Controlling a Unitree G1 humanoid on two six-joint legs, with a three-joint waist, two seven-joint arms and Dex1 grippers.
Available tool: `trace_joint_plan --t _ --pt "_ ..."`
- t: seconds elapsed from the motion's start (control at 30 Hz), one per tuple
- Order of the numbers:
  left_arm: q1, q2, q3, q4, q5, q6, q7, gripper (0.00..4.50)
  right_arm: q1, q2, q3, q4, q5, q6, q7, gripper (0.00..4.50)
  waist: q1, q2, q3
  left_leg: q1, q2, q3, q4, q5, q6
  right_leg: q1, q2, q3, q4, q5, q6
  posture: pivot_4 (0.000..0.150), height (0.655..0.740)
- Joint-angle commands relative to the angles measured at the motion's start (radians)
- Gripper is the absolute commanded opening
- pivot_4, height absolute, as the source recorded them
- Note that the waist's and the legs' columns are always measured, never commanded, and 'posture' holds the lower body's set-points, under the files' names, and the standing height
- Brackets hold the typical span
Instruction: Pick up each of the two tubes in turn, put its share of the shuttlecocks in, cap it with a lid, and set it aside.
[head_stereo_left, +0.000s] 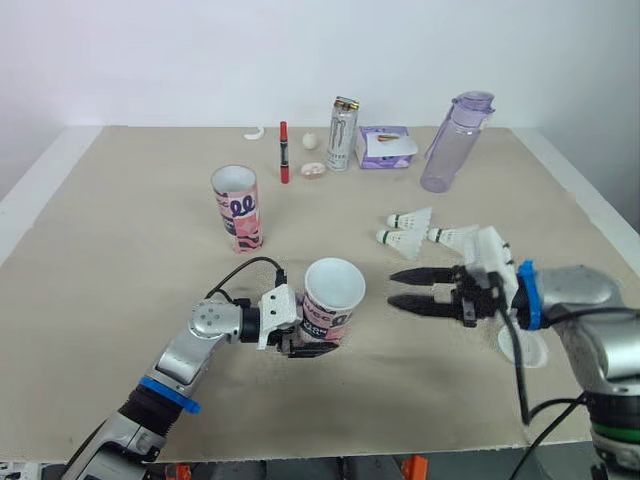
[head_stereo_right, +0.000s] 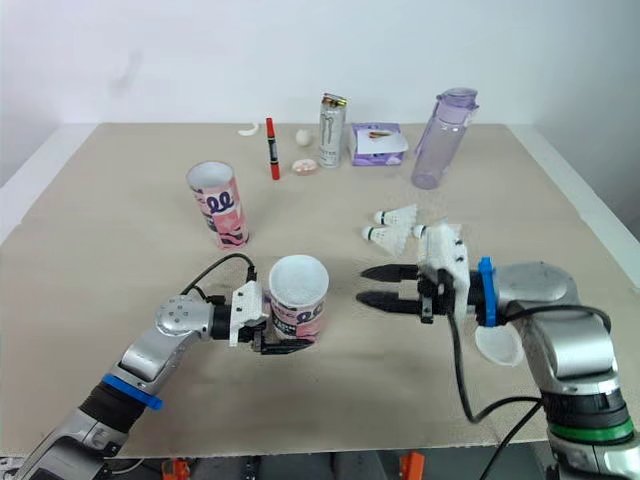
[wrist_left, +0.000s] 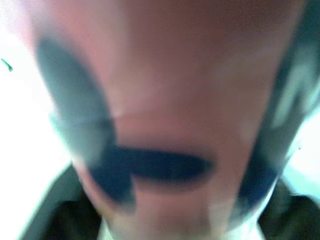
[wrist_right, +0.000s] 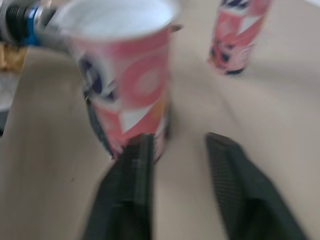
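The left claw (head_stereo_left: 318, 346) pinches the near tube (head_stereo_left: 331, 295) low on its body, mouth up, at the front middle of the table (head_stereo_left: 120, 250). The right claw (head_stereo_left: 393, 287) is spread, its tips pointing at that tube from just beside it. The second tube (head_stereo_left: 238, 208) stands upright farther back, and the shuttlecocks (head_stereo_left: 403, 239) lie near the right arm.

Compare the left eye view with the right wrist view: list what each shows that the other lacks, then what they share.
Left eye view adds three shuttlecocks, the can and the purple bottle. Right wrist view adds the side of the held tube facing the right claw. Shared: the held tube, the second tube, the left claw shut on the held tube, the right claw open.
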Motion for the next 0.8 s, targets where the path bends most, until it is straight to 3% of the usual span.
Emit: trace_joint_plan --t 0.03,0.1,0.57,0.8 --pt "0.003 0.011 0.027 -0.025 -0.004 -0.002 -0.002 4.50 0.024 0.012 0.024 -0.031 -0.021 -0.065 -0.028 3.53 0.000 0.001 0.000 0.000 0.000 0.000 0.000 0.000 0.000 0.000 0.000 0.000 0.000 0.000 0.000 0.150 0.7400" --pt "0.004 0.015 0.033 -0.042 -0.008 -0.006 -0.006 4.50 0.039 0.028 0.043 -0.018 -0.032 -0.084 -0.050 4.45 0.001 0.001 0.001 -0.001 0.000 0.000 0.000 -0.001 -0.001 -0.001 0.000 0.000 0.000 -0.001 0.000 0.150 0.7400" --pt "0.061 0.145 0.122 -0.217 -0.090 0.049 -0.073 4.50 0.042 0.184 0.218 0.038 -0.112 -0.155 -0.183 4.45 0.002 0.001 0.003 -0.005 0.002 -0.008 -0.001 -0.003 -0.004 0.000 0.008 0.001 0.000 -0.006 0.001 0.150 0.7400" --pt "0.133 0.178 0.199 -0.298 -0.208 0.180 -0.067 4.50 0.030 0.236 0.266 0.065 -0.134 -0.191 -0.210 4.45 0.002 0.001 0.004 -0.005 0.002 -0.010 0.000 -0.003 -0.004 0.000 0.010 0.001 0.002 -0.006 0.000 0.150 0.7400"
